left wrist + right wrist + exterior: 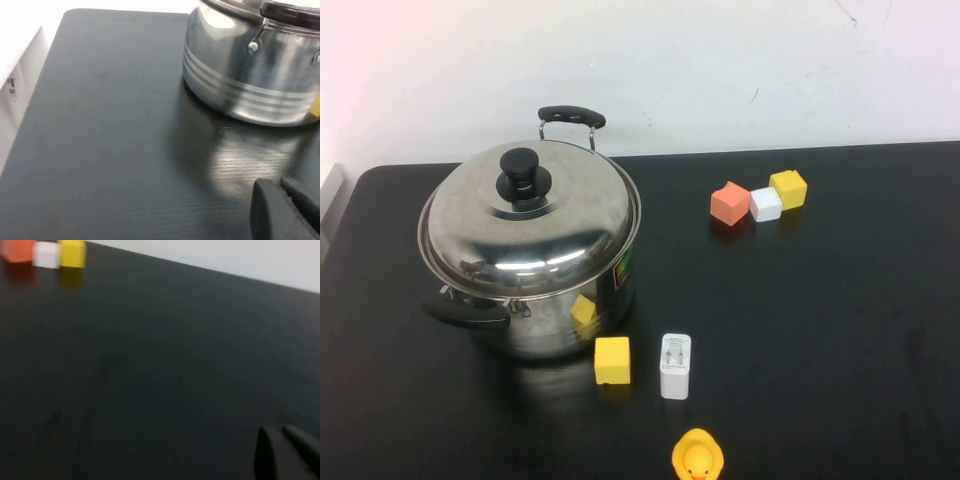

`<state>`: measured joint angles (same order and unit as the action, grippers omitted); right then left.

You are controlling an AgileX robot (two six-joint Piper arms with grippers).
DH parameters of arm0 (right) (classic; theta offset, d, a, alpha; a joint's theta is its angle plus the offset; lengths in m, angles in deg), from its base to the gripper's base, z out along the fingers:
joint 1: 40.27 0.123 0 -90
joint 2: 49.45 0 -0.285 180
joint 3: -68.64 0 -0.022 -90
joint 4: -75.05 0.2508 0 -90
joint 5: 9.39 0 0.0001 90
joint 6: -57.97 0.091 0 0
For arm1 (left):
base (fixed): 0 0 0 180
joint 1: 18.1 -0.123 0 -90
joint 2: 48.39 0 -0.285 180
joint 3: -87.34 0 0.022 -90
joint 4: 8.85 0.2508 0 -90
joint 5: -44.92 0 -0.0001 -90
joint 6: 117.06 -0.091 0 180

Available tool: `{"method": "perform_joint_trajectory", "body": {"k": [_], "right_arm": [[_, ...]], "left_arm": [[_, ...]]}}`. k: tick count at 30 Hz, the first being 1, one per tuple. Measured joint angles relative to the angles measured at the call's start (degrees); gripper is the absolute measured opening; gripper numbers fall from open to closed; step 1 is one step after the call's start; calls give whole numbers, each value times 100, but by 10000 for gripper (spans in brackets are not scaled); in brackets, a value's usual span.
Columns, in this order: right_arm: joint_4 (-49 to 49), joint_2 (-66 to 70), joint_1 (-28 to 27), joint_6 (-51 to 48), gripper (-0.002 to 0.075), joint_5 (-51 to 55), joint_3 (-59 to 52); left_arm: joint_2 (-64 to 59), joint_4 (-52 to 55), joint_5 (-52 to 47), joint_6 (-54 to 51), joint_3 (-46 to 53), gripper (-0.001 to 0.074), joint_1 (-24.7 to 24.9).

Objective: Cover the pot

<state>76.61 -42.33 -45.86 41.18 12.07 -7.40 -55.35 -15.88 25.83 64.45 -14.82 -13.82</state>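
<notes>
The large steel pot [560,325] stands on the left of the black table, with one black handle at the back [572,115] and one at the front left [465,312]. A domed steel lid [535,225] with a black knob [523,172] sits on top of it and covers the opening. The pot's side also shows in the left wrist view [250,75]. Neither gripper appears in the high view. My left gripper [277,184] is shut and empty, high over the table, apart from the pot. My right gripper [278,431] is shut and empty over bare table.
A yellow cube [612,360], a white charger [675,366] and a rubber duck [697,457] lie in front of the pot. An orange cube [729,203], a white cube [765,204] and a yellow cube [788,188] sit at the back right.
</notes>
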Motion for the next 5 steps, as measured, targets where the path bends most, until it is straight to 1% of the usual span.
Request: {"method": "perform_joint_trajectory", "body": {"k": [3,5], "right_arm": [[-156,0,-53,455,0,-45,-144],[-208,0,38,654,0,-100,-200]], "left_arm": [[0,0,0,0,0,-2,0],[0,0,0,0,0,-2,0]]}}
